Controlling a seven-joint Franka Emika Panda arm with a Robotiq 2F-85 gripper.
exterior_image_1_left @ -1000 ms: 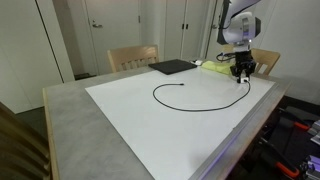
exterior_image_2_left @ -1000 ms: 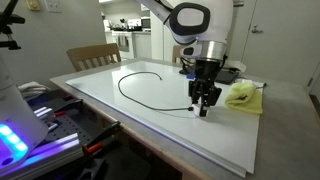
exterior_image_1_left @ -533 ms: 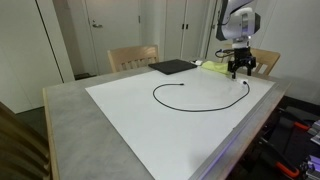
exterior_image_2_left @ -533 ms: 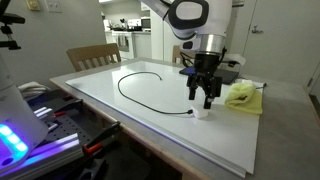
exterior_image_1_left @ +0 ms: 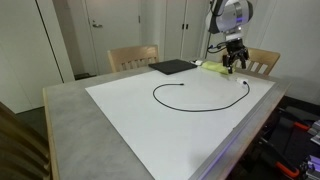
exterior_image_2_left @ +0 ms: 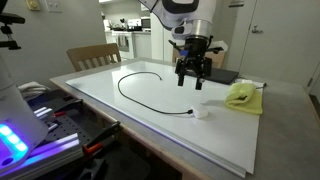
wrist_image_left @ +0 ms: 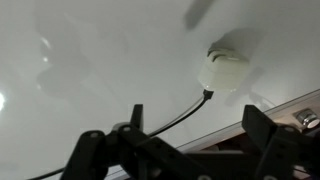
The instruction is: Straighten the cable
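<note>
The thin black cable lies in a wide open curve on the white sheet in both exterior views. Its loop bends round at one side and it ends in a small white plug near the sheet's edge. My gripper hangs open well above that end, holding nothing. It shows again over the sheet's far corner. From the wrist view, the white plug and the cable lie on the sheet below the open gripper, with its fingers spread apart.
A flat black pad lies on the table beside the sheet, and a yellow cloth lies on the sheet, at its edge. Wooden chairs stand at the far side. The sheet's edge runs close to the plug.
The gripper has opened, let go of the cable's plug end on the sheet, and risen away from the table.
</note>
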